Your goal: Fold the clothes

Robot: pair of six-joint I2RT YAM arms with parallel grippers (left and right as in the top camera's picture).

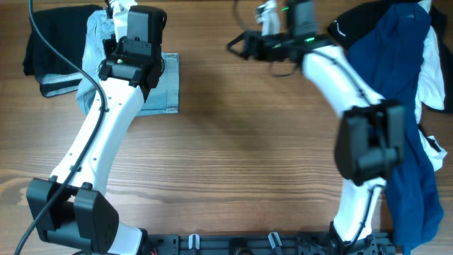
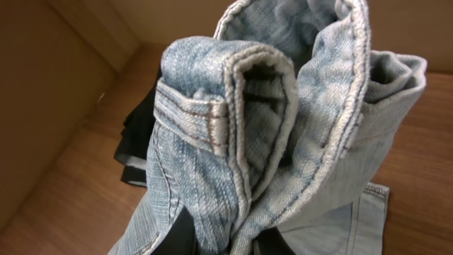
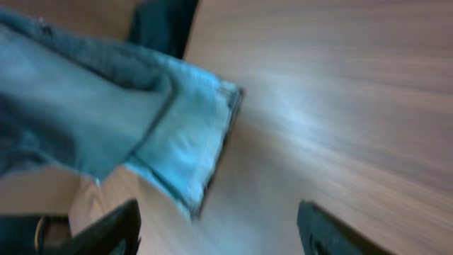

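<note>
So the left pincer [image 2: 226, 244] is pinched tight on a bunched-up fold of the light-blue denim shorts [image 2: 269, 127]. One leg lies flat on the table [image 1: 248, 156], next to a black garment [image 1: 53, 42] at the far-left corner. The right pincer [image 1: 239, 44] is spread wide above bare wood. A pile of navy, black and white clothes [image 1: 396, 71] sits at the right edge.

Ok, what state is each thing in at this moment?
denim shorts: bunched, partly lifted, one leg on the table
left gripper: shut on the denim shorts
right gripper: open, empty
black garment: lying on the table, fold unclear
navy-blue garment: unfolded, heaped at the right edge
white garment: crumpled, partly under the navy-blue garment
</note>
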